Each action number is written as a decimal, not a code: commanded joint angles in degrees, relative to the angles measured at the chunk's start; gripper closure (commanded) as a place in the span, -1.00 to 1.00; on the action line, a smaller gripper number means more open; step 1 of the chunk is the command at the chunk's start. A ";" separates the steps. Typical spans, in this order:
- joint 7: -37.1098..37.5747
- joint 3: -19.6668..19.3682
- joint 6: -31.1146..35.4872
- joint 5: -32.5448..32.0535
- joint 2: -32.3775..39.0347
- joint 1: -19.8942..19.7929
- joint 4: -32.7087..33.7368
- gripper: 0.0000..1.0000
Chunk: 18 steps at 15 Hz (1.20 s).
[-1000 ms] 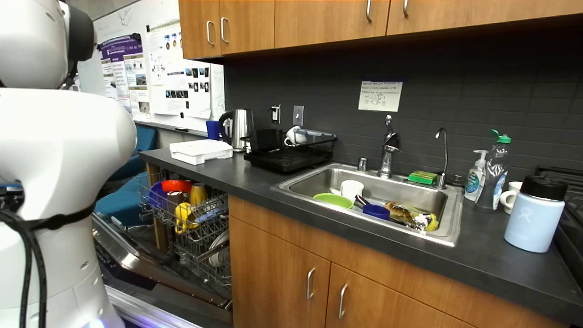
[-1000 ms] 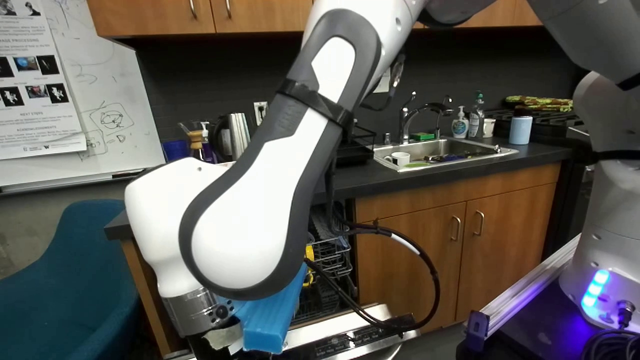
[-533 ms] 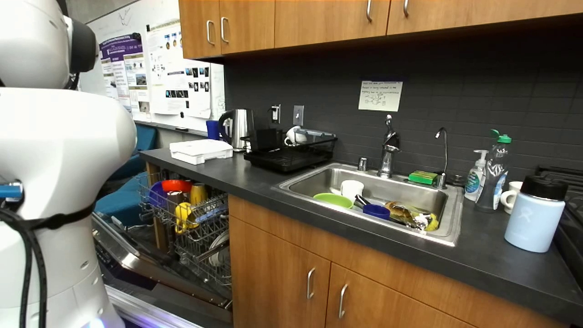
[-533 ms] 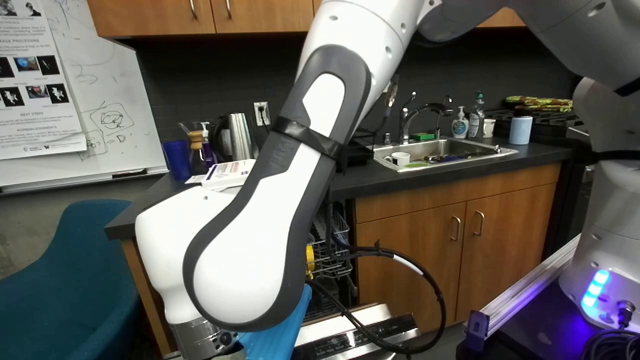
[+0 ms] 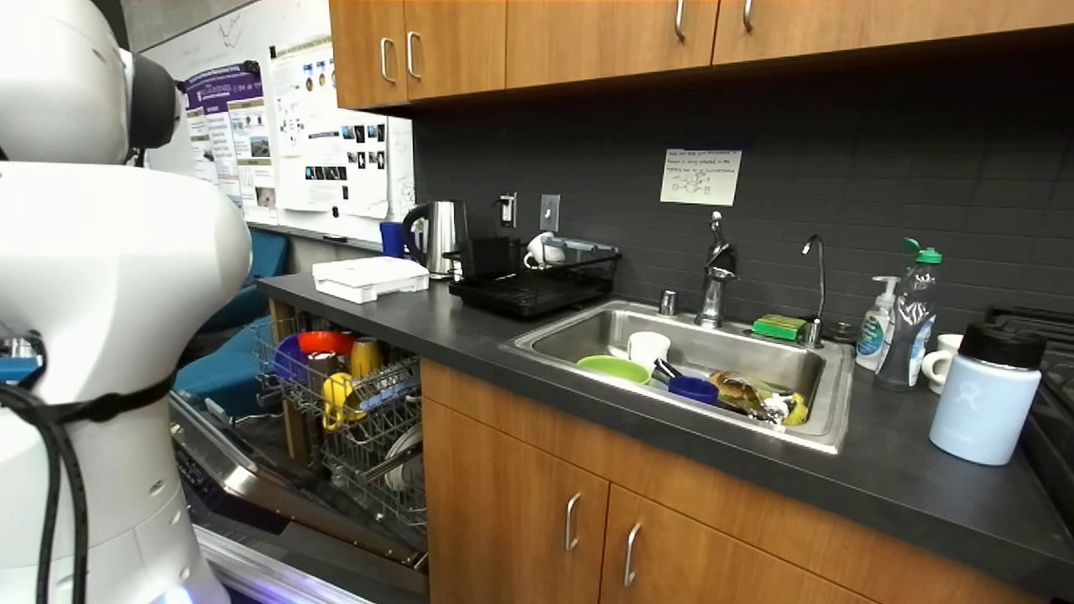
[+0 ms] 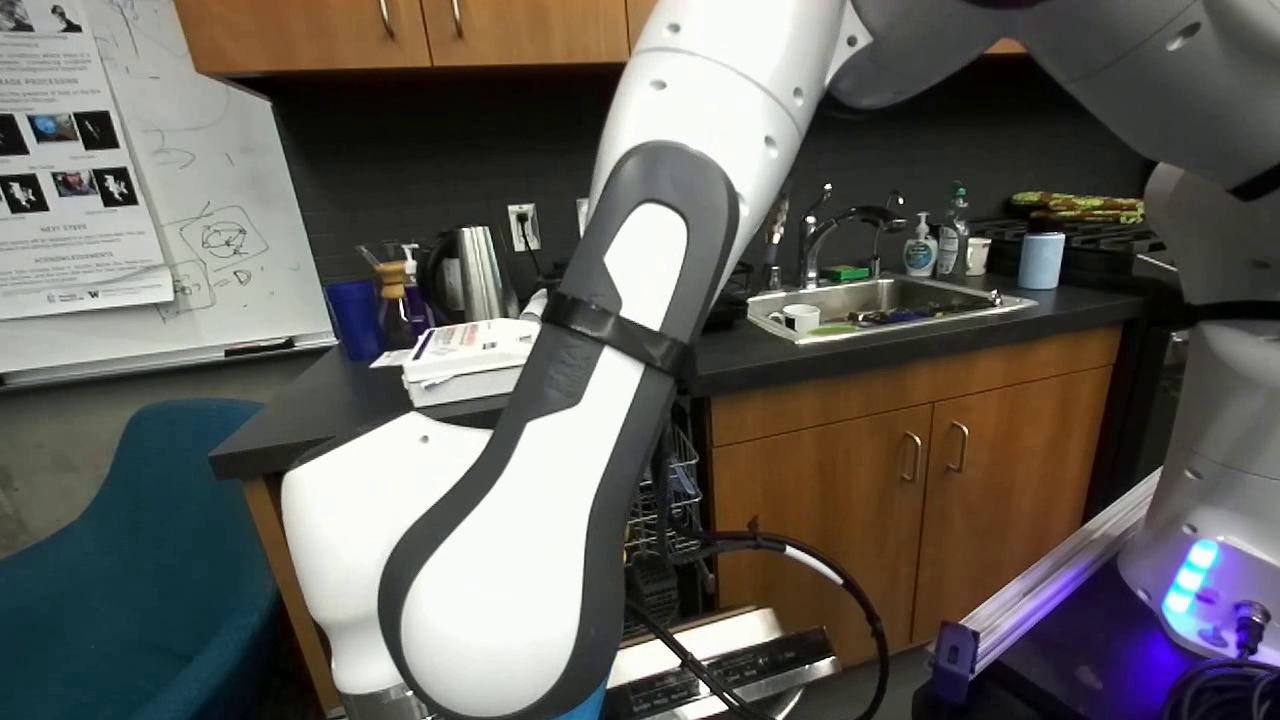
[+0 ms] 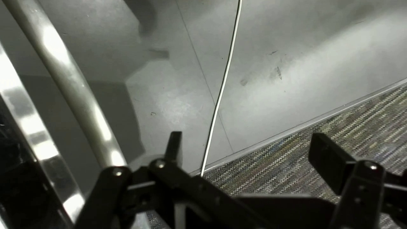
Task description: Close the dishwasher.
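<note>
The dishwasher door (image 5: 336, 512) hangs open and sloping in an exterior view, with wire racks (image 5: 382, 428) of colourful dishes behind it. Its upper edge and dark control panel (image 6: 720, 672) show low in an exterior view, partly behind the arm and cables. In the wrist view, a metal bar handle (image 7: 76, 86) and the door's shiny edge (image 7: 31, 127) run along the left. My gripper (image 7: 246, 144) is open and empty over the floor, to the right of the handle and apart from it in that picture. The gripper itself is out of view in both exterior views.
A wooden cabinet (image 6: 830, 500) stands beside the dishwasher, under a dark counter (image 5: 470, 335) with a sink (image 5: 839, 394). A teal chair (image 6: 130, 560) is at the left. A thin white cable (image 7: 222, 86) crosses the grey floor to patterned carpet (image 7: 270, 168). Black arm cables (image 6: 870, 620) loop near the door.
The forearm and wrist have moved down in an exterior view, and the gripper end has left the bottom of that picture. The white box on the counter is uncovered. The door has not visibly moved.
</note>
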 commanded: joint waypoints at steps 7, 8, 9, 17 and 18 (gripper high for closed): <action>-1.86 -3.93 4.58 -2.91 3.93 2.59 1.36 -1.00; -1.87 -4.40 4.89 -3.42 4.13 2.81 1.55 -1.00; -1.91 -4.94 5.22 -3.96 4.28 3.00 1.69 -1.00; -1.83 -7.54 4.57 -5.90 5.30 2.47 4.17 -1.00; -1.73 -8.10 4.60 -6.03 5.50 2.36 4.78 -1.00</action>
